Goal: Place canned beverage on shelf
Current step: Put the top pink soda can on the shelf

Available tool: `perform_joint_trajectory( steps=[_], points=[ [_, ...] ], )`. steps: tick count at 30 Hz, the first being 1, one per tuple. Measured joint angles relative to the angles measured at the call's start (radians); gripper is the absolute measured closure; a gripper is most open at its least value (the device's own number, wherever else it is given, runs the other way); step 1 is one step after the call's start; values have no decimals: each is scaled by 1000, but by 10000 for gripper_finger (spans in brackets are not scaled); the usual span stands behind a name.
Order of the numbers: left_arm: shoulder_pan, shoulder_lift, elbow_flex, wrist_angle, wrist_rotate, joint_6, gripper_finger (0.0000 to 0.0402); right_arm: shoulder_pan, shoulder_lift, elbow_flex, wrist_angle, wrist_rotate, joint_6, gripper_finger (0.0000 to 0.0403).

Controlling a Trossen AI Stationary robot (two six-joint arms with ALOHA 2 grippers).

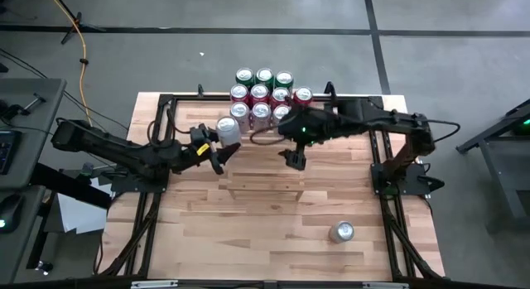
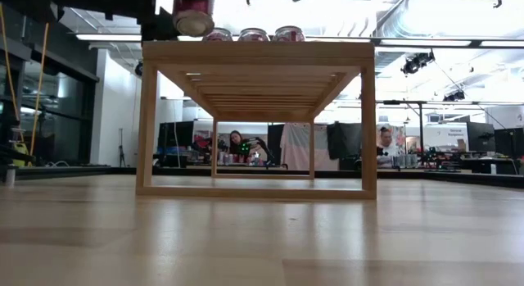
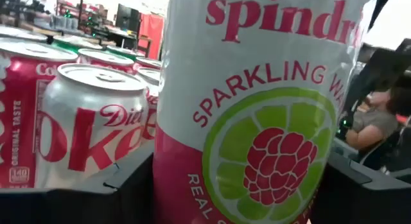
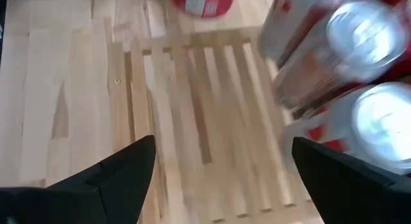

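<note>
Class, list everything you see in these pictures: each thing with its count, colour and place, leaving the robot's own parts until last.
Shelf: one, light wood, slatted, mid-table.
Cans on shelf: about ten, green, red and silver, grouped at its far end.
Spindrift can: one, white and pink, held above the shelf's left side.
Loose can: one, silver, on the table near the right front.
Table: one, pale wood.
People: at least two, seated in the room beyond.
Left claw: one, dark, shut on the Spindrift can.
Right claw: one, dark, open, empty, over the shelf.
</note>
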Motion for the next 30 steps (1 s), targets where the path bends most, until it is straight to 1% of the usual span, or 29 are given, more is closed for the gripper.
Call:
perform_joint_trajectory(
  steps=[4,7,9,12,16,19,22,25,30],
  points=[
    [8,9,2,3,3,35,121,20,-117,-288,222,-5,93,52],
    [16,32,2,2,3,40,121,37,-207,-468,428,-5,200,52],
    [21,58,2,14,4,18,121,43,-252,-560,594,-4,265,52],
    [21,115,2,41,13,-9,121,49,-277,-659,847,22,333,52],
    [21,195,2,144,16,-10,121,48,-262,-722,1058,93,339,52],
    [21,248,3,223,40,-10,121,47,-227,-727,1107,134,315,52],
    [21,281,13,245,78,-9,121,47,-197,-729,1154,134,240,52],
    [21,303,29,245,146,-9,121,47,-175,-729,1193,118,165,52],
    [21,333,63,247,243,-9,121,47,-169,-729,1217,107,101,52]
  ],
)
